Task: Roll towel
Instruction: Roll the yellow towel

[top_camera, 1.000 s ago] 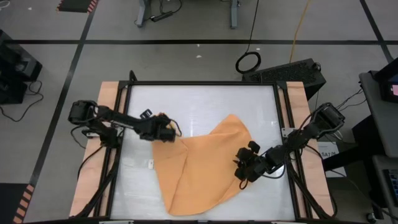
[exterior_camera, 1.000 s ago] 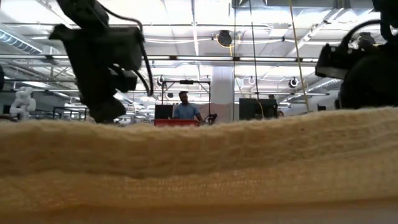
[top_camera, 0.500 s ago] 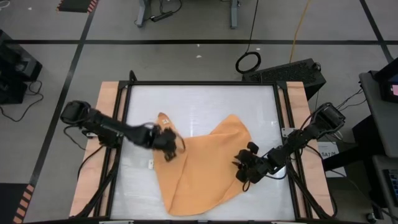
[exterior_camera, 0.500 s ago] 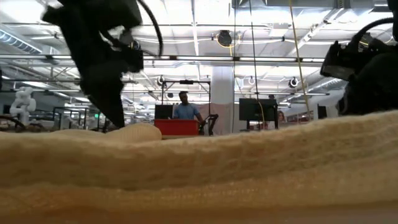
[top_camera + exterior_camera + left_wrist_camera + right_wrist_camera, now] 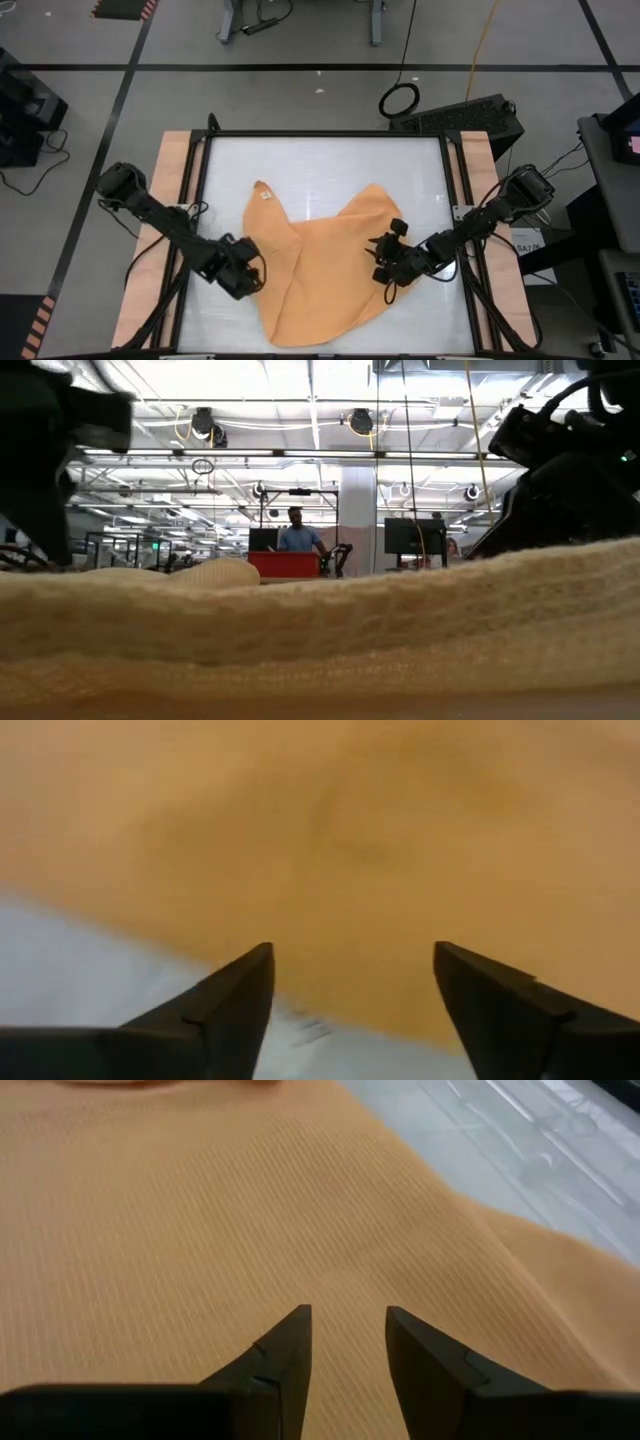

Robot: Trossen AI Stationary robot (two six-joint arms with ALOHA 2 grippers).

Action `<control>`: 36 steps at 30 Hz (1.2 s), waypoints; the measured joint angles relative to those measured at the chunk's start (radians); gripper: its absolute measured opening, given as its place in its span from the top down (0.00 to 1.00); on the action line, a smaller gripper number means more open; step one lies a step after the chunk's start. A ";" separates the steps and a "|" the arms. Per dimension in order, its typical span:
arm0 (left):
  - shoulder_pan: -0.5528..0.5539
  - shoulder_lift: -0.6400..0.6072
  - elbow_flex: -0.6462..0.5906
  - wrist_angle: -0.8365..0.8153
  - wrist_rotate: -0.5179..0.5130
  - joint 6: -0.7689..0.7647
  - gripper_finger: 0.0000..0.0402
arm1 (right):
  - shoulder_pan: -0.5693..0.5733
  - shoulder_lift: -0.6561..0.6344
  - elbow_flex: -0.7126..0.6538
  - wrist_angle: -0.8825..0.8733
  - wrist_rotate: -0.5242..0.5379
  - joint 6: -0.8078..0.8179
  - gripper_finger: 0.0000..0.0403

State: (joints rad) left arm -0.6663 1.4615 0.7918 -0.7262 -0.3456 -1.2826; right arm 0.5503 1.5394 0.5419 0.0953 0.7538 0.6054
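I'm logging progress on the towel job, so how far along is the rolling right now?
Barely begun. Done: the towel is spread on the table, uneven, with one corner reaching up by its white tag; no roll shows. In hand: the left gripper is open, empty, at the towel's left edge; the right gripper sits over the cloth, fingers slightly apart. Left: all the rolling.

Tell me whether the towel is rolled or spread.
Spread, not rolled. The towel lies mostly flat and crumpled on the table, one corner with the tag pulled out; no roll shows.

A white sign with large lettering starting "SA" shows at the right, beside the table.
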 joint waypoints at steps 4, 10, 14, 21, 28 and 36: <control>-0.024 0.000 -0.006 -0.034 -0.032 -0.069 0.23 | -0.006 0.000 0.000 0.046 -0.011 -0.032 0.70; -0.026 0.000 -0.089 0.088 -0.036 -0.077 0.24 | -0.008 0.000 0.000 0.078 -0.077 -0.045 0.70; -0.026 0.000 -0.166 0.127 -0.038 -0.152 0.28 | -0.004 0.000 0.000 0.082 -0.082 -0.043 0.70; -0.022 -0.003 -0.193 0.236 -0.095 -0.026 0.65 | -0.006 0.000 0.000 0.082 -0.100 -0.049 0.70; 0.060 -0.004 -0.193 0.120 -0.188 0.036 0.95 | -0.043 0.000 0.000 0.116 -0.097 -0.052 0.70; 0.292 -0.004 -0.126 -0.191 -0.421 0.152 0.98 | -0.090 0.000 0.011 0.076 -0.101 -0.090 0.70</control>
State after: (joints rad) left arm -0.3742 1.4573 0.6659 -0.9170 -0.7662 -1.1311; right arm 0.4600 1.5394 0.5529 0.1717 0.6532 0.5154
